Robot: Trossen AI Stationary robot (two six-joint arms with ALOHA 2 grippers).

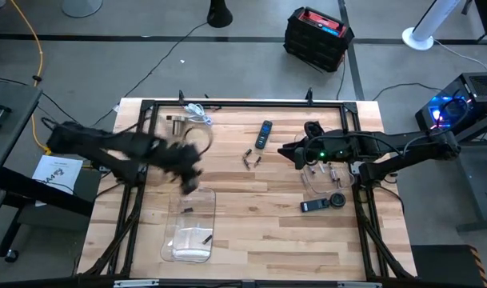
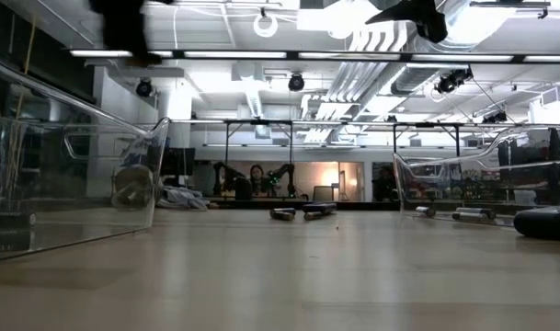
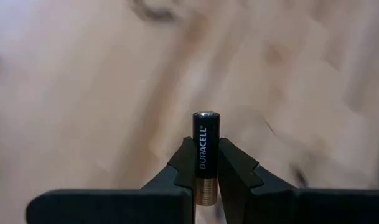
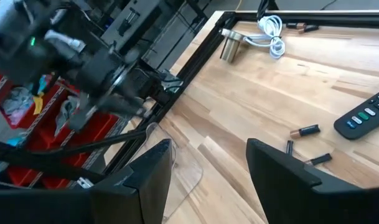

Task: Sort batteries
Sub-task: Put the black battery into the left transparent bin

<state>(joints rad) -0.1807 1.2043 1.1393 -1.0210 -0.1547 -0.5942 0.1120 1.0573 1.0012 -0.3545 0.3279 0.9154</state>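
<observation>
- Left gripper (image 3: 205,180): fingers clamped on one Duracell battery (image 3: 205,155), black body, coppery end down between the pads, silvery cap pointing outward. In the high view this gripper (image 1: 189,178) sits above the left half of the table (image 1: 251,240), just beyond the far end of the left clear tray (image 1: 191,232).
- Left clear tray: two small dark batteries visible inside, one near its far end (image 1: 188,209), one nearer its front (image 1: 206,238).
- Right gripper (image 4: 208,168): fingers partly open, nothing between them. High view puts it (image 1: 289,152) over the right half of the table, near the black remote (image 1: 263,134).
- Loose batteries (image 1: 251,158): small cluster on bare wood at table centre, just in front of the remote; three show in the right wrist view (image 4: 304,130).
- Right clear tray (image 1: 323,182): holds a few more batteries (image 1: 331,172), count cannot be told.
- Silver metal cylinder (image 1: 177,124) with white cable (image 1: 199,112): far left corner area.
</observation>
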